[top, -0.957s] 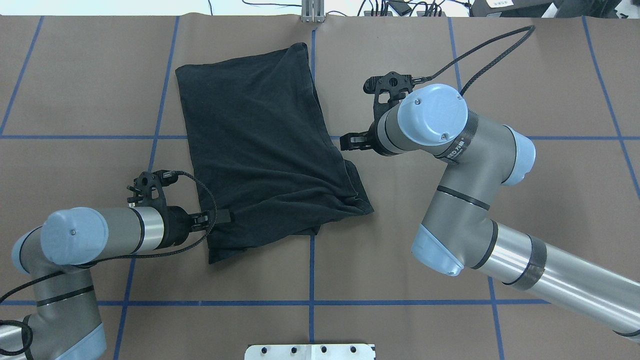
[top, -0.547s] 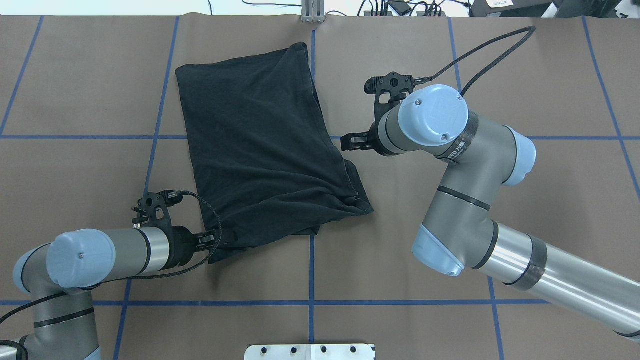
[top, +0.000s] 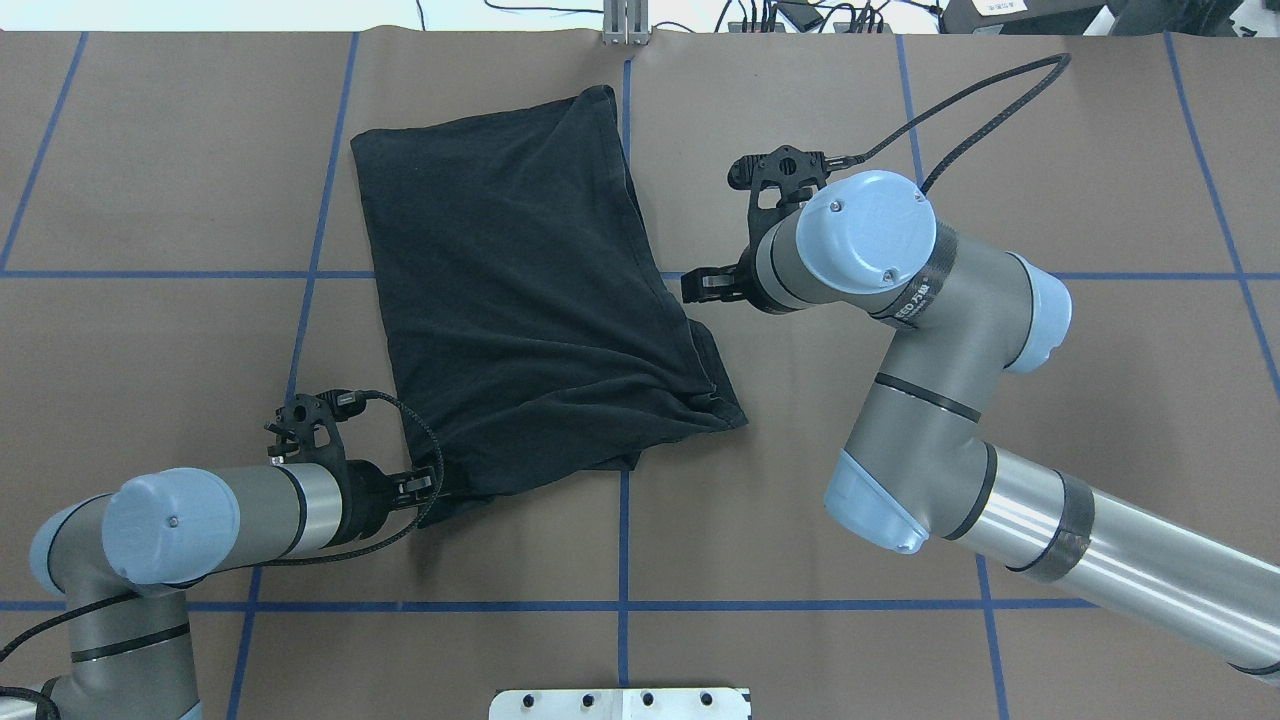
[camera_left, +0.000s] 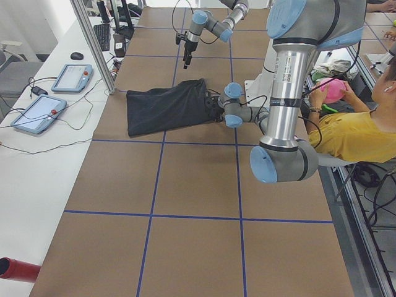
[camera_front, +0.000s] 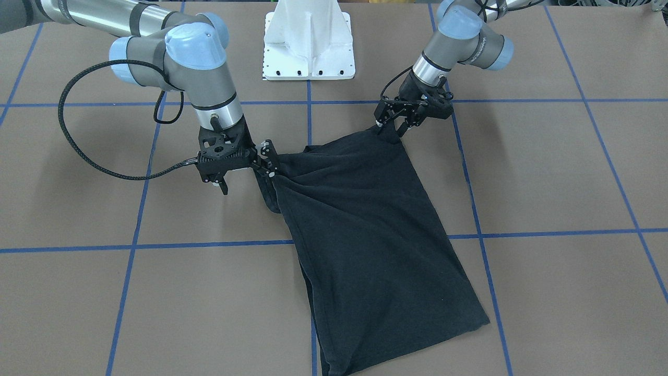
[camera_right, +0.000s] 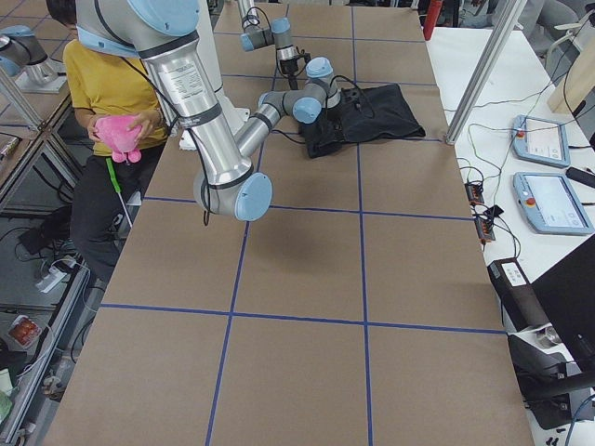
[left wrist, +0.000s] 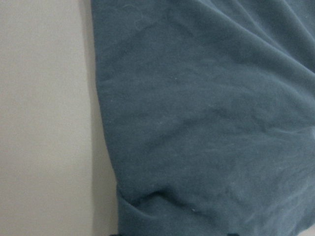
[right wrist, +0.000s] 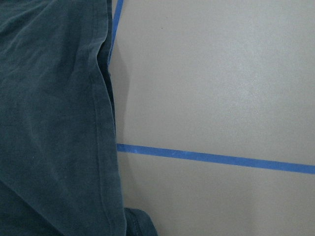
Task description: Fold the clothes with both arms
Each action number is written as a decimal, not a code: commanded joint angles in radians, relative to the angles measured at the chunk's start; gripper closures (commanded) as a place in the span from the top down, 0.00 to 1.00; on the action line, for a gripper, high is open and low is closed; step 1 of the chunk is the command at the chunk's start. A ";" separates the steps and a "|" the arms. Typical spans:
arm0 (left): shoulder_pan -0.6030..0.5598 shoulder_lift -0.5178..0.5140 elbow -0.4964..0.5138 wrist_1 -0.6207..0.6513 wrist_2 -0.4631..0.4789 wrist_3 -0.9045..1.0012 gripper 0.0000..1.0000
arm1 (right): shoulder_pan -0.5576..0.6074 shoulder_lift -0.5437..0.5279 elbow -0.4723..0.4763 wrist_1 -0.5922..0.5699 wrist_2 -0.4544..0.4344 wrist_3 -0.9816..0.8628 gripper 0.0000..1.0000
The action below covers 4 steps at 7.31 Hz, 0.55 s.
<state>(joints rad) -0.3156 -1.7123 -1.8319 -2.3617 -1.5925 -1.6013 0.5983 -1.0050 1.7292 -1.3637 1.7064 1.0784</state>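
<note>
Two arms, one garment. The black T-shirt [top: 520, 300] lies flat on the brown table [top: 900, 520], out beyond the white base mount [top: 620, 703] and a little to the robot's left of it. It is already doubled into a long panel running away from the mount. No graphic or logo shows.

Left gripper [top: 428, 487]: low over the shirt corner nearest the mount, on the mount's left. Jaws look parted, straddling the corner and not pinching it. The wrist view shows only cloth and bare table.

Right gripper [camera_front: 267, 157]: jaws spread, tips just beside the shirt's right edge, farther out from the mount than the left one. Nothing held.

Judgement: both are lining up for a grasp before the next fold.

Risks:
- The two grasp points are uneven, one at a corner and one part-way up an edge. Lifting from them would likely skew the fold.
- Cloth is bunched and wrinkled at the mount-side right corner. A fold over it would trap the lump.
- The shirt is layered, so a shallow pinch may take only the top layer.
- The left arm's cable loop [top: 415, 420] hangs close over the cloth and could drag it.
</note>
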 commanded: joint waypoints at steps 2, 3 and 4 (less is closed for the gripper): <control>0.010 -0.001 -0.001 0.012 0.000 0.000 0.37 | 0.000 0.000 0.000 0.000 -0.001 0.000 0.99; 0.013 -0.001 -0.004 0.012 0.000 0.000 0.08 | 0.000 0.000 0.001 0.000 -0.001 0.000 0.99; 0.016 -0.001 -0.010 0.012 0.006 0.000 0.00 | 0.000 0.002 0.001 0.000 -0.001 0.000 0.99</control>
<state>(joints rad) -0.3033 -1.7134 -1.8365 -2.3502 -1.5908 -1.6015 0.5982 -1.0043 1.7296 -1.3637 1.7058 1.0784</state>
